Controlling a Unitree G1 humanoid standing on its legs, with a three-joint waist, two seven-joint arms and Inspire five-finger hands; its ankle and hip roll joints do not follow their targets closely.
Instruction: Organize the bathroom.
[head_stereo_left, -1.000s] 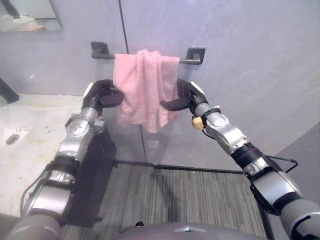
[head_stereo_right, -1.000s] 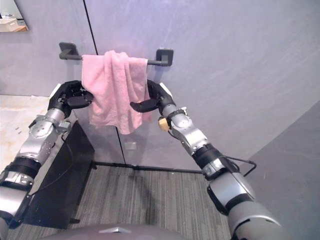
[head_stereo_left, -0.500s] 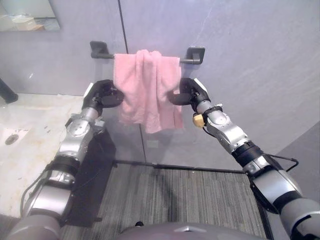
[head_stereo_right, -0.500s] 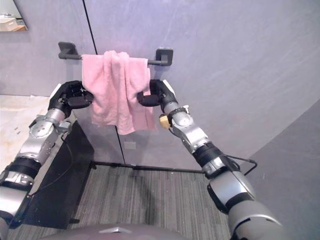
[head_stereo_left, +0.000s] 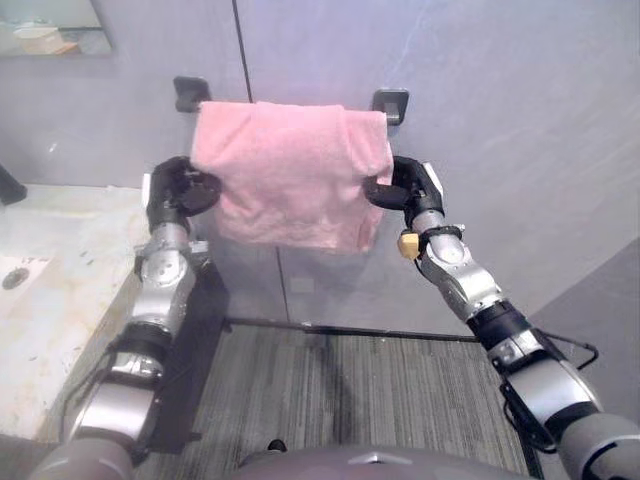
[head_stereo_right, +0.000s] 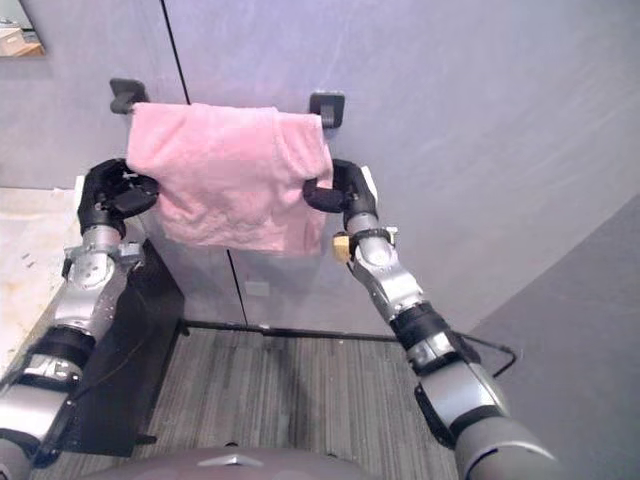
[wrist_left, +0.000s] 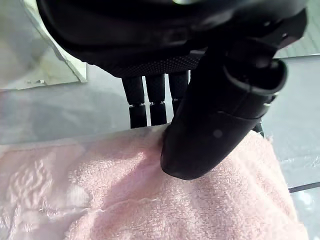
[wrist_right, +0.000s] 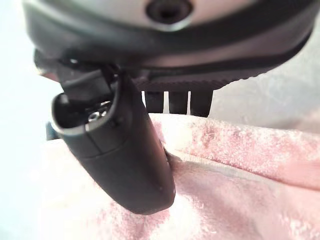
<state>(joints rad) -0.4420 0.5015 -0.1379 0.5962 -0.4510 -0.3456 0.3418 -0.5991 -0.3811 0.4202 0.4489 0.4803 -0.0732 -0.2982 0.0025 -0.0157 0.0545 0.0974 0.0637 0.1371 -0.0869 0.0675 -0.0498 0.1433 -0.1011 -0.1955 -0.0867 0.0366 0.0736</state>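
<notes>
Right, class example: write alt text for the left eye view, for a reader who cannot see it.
A pink towel hangs spread over a black wall rail, with the left hand and right hand each pinching a side edge. Grey wall behind, striped grey carpet below.

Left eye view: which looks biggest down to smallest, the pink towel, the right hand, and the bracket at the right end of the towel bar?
1. Pink towel, by far the largest.
2. Right hand, pinching the towel's edge.
3. Right bracket, smallest; it sits farther back on the wall, so part of that gap may be distance.
</notes>
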